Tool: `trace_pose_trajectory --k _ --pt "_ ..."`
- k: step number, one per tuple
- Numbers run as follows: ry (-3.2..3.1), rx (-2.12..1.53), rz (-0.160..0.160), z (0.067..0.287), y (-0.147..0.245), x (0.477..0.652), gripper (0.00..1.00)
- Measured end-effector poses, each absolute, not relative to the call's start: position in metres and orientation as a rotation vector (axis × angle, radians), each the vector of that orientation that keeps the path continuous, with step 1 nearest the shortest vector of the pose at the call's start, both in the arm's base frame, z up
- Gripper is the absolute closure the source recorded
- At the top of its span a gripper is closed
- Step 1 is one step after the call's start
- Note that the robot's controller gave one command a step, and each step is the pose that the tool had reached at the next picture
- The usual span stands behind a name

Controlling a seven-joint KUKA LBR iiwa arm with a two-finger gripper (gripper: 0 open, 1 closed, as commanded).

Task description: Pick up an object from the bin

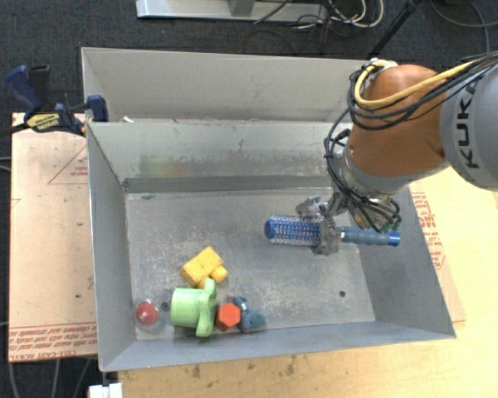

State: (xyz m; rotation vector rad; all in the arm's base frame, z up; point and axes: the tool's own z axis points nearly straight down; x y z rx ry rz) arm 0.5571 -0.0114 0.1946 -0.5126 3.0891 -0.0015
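The green cup (191,308), with a red ball (147,313), an orange piece (228,316) and a yellow block (203,266) beside it, lies well left of the blue hairbrush (290,230); the gripper (324,235) is at that brush's neck, clamped on it.

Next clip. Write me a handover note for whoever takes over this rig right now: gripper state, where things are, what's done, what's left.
Gripper: low in the right half of the bin, directly over the blue hairbrush where the bristle head meets the handle. It has a grip on the brush.
Things: the hairbrush is held up off the bin floor, handle pointing right. A yellow block, green cup, red ball, orange piece and blue piece cluster at the front left, apart from the gripper.
Done: gripper brought to the hairbrush.
Left: lift the brush clear of the bin.
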Motion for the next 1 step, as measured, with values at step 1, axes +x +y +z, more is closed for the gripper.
trace_pose_trajectory --k 1 --pt "3.133 0.015 0.003 0.2647 0.0129 0.6002 1.00"
